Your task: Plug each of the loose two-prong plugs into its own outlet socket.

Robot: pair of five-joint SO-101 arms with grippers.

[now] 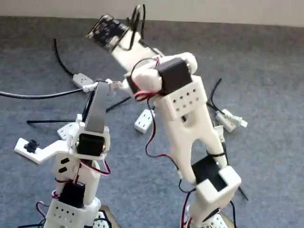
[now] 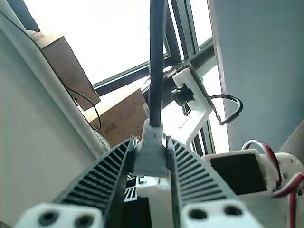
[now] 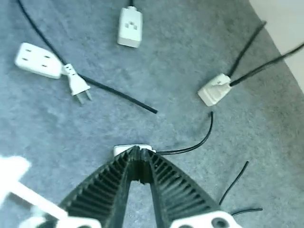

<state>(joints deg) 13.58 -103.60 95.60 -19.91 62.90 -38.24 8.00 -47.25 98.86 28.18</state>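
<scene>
My left gripper [image 2: 150,142] is shut on a white plug [image 2: 151,160], held off the carpet, with its thick black cable [image 2: 156,61] running straight away from the fingers. In the high view that plug [image 1: 91,87] sits at the tip of the left gripper [image 1: 100,86], close to the right arm's wrist. My right gripper [image 3: 140,156] points down at the carpet, shut. A white block [image 3: 132,150] with a thin black cord shows just past its tips; whether it is held I cannot tell. A loose two-prong plug [image 3: 76,88] lies beside a white double socket [image 3: 35,61].
More white sockets lie on the grey carpet [image 3: 129,26] [image 3: 213,90] [image 1: 142,121] [image 1: 81,78]. Another loose plug [image 1: 232,119] rests right of the big right arm [image 1: 185,109]. Black cords cross the carpet. The right arm's camera mount [image 2: 190,95] hangs near the left gripper.
</scene>
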